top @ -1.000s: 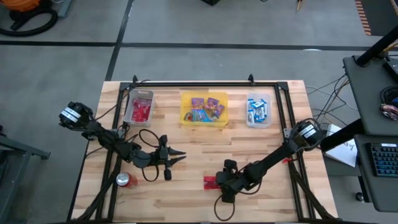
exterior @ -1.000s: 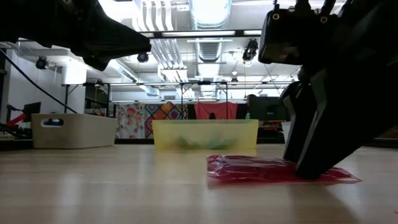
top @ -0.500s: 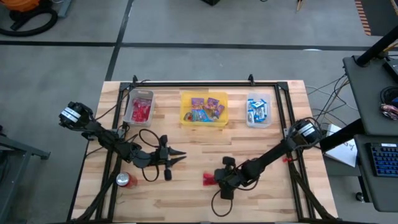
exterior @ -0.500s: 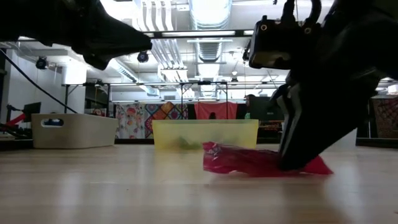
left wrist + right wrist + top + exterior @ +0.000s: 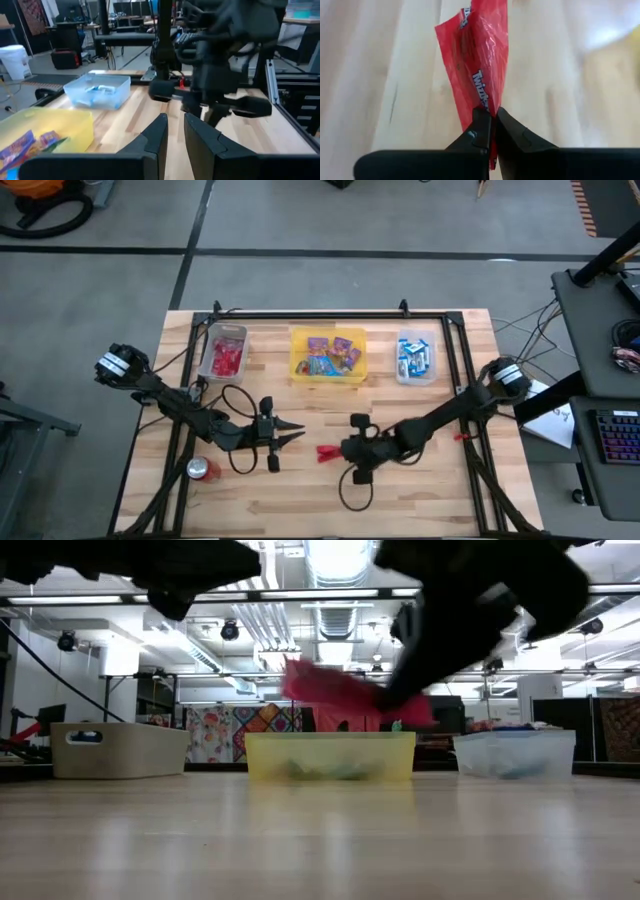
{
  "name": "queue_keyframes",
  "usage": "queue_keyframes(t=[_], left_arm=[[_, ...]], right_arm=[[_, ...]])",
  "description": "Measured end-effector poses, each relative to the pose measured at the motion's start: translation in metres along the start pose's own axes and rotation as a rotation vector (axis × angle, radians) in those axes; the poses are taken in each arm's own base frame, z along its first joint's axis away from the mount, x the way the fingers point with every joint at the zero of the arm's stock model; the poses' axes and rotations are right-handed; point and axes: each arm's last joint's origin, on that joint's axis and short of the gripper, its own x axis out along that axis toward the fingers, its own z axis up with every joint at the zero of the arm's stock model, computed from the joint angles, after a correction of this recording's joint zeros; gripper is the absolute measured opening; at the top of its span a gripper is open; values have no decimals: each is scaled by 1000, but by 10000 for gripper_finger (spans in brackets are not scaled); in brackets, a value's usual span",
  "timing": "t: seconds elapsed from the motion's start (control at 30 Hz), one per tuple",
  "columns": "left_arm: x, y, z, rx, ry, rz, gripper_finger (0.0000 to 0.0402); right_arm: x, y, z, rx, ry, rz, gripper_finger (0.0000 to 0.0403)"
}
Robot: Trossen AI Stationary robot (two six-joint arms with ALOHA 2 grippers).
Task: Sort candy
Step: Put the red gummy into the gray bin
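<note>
A flat red candy packet (image 5: 327, 451) hangs in the air at mid-table, with my right gripper (image 5: 341, 450) shut on it. In the low view the packet (image 5: 335, 692) is tilted, well above the wood. My left gripper (image 5: 292, 433) hovers just left of it, pointing level at it. Its fingers (image 5: 174, 131) stand a narrow gap apart with nothing between them. Three bins line the far edge: a clear one with red candy (image 5: 224, 352), a yellow one with purple packets (image 5: 328, 355), and a clear one with blue-and-white bars (image 5: 416, 357). My right gripper (image 5: 492, 120) pinches one end of the red packet (image 5: 487, 102) between its two fingertips. The fingers slant down from the table's right side. The packet sticks out past the fingertips toward the left gripper, creased lengthwise and lifted clear of the table.
A red soda can (image 5: 203, 470) lies near the front left, beside the left arm. Black cables loop in the air beside both grippers (image 5: 352, 490). A black frame rail (image 5: 330, 314) runs behind the bins. Bare wood lies between the grippers and the bins.
My right gripper has shut on the red packet, which lay flat on the table. It crumpled the packet, then lifted it clear and carried it up and toward the far left, nearer the left gripper, rolling its wrist. My left gripper has risen slightly.
</note>
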Motion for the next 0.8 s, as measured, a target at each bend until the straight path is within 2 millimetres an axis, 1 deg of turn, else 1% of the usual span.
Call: queue_keyframes(t=[0.07,0.13,0.27,0.33,0.43,0.57,0.63,0.73,0.8], left_arm=[[1,-2,4,11,-11,-10,47],[4,-3,9,29,-21,-38,47],[6,-3,13,64,-30,-71,47],[6,0,16,66,-38,-62,47],[5,5,22,69,-32,-79,47],[-3,17,36,51,-13,-193,47],[-7,25,41,38,11,-206,47],[-10,38,37,6,63,-164,47],[-12,42,33,-21,82,-166,48]], right_arm=[[-7,-6,7,-24,-83,-11,9],[-10,-13,8,-47,-145,-37,9],[-14,-25,13,-27,-361,-94,9],[-12,-31,11,-12,-454,-121,9],[-7,-38,3,6,-547,-146,9],[-5,-46,-6,33,-585,-170,9],[-4,-48,-8,26,-584,-181,9],[-6,-52,-2,27,-621,-197,9],[-8,-53,1,20,-641,-215,9]])
